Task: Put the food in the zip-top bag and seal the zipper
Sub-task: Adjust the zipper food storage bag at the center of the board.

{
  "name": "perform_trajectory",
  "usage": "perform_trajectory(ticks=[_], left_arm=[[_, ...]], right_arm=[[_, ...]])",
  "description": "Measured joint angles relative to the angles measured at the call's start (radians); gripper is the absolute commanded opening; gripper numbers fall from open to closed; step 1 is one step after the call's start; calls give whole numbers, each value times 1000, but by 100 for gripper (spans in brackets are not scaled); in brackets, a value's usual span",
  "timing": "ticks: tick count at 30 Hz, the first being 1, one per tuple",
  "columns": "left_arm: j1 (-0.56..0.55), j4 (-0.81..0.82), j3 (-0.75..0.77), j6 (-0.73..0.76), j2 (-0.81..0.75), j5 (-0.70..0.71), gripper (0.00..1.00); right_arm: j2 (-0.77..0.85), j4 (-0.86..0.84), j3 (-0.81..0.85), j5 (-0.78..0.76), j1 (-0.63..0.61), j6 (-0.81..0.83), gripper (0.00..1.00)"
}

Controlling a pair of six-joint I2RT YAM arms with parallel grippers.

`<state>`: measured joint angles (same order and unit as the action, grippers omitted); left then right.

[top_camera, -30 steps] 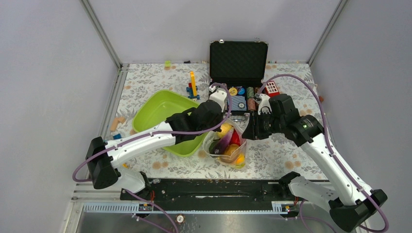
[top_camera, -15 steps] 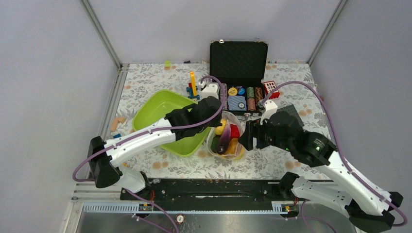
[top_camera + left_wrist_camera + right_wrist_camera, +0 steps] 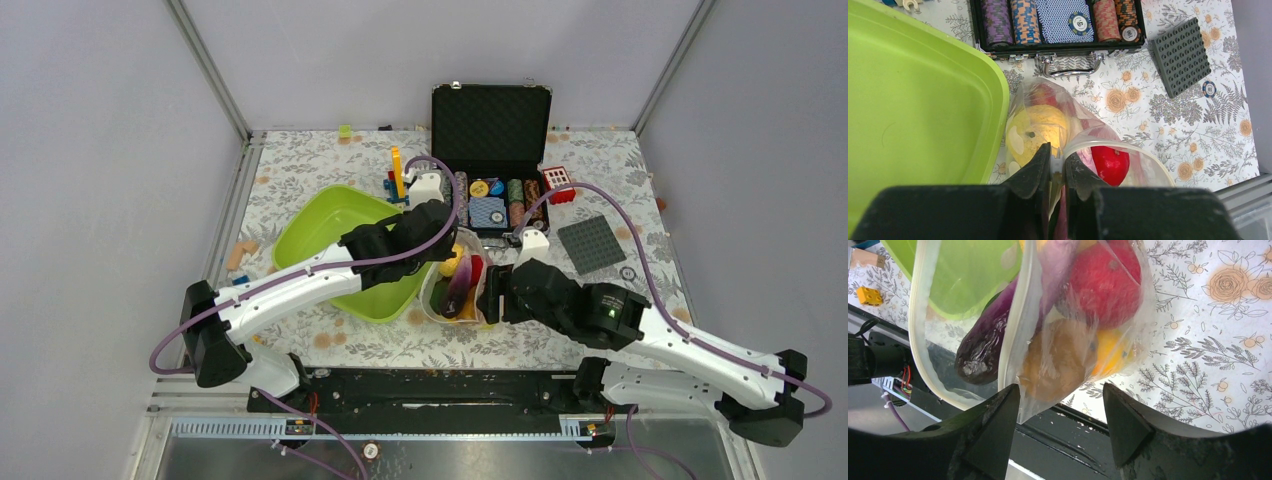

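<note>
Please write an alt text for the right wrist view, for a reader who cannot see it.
A clear zip-top bag holding toy food, including a purple eggplant and a red fruit, hangs in front of the open right pincer, its lower corner showing between the two black fingers. A lime-green tray is behind it and a floral table cover is to the right.

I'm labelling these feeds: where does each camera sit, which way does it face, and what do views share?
Top external: high behind the arms, looking down at the table; left arm and right arm show.
Left wrist: on the left arm, looking down past the left jaws, shut on the zip-top bag; lime-green tray and black case beyond.
Right wrist: on the right arm, facing the bag between the open right jaws.
Shared: all three show the bag with food in it.
</note>
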<state>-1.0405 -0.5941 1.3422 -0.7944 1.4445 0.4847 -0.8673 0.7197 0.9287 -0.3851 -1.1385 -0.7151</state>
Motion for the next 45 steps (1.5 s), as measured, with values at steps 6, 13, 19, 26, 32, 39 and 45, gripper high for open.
perform_trajectory(ticks=[6,13,19,26,32,39,45], left_arm=[[0,-2,0,-4,0,3,0],[0,-2,0,-20,0,12,0],[0,-2,0,-29,0,19,0],[0,-2,0,-34,0,48,0],[-2,-8,0,-37,0,69,0],[-17,-48,0,-17,-20,58,0],[-45,-14,-46,14,-166,-73,0]], right_arm=[[4,5,35,-89,-77,-20,68],[-2,3,75,-103,-104,-21,68],[-87,5,65,-100,-106,-63,58],[-77,72,-7,-103,-107,-174,38],[-49,167,-44,-137,-109,-266,0],[37,349,142,-311,-108,-277,0],[59,373,314,-334,61,-148,0]])
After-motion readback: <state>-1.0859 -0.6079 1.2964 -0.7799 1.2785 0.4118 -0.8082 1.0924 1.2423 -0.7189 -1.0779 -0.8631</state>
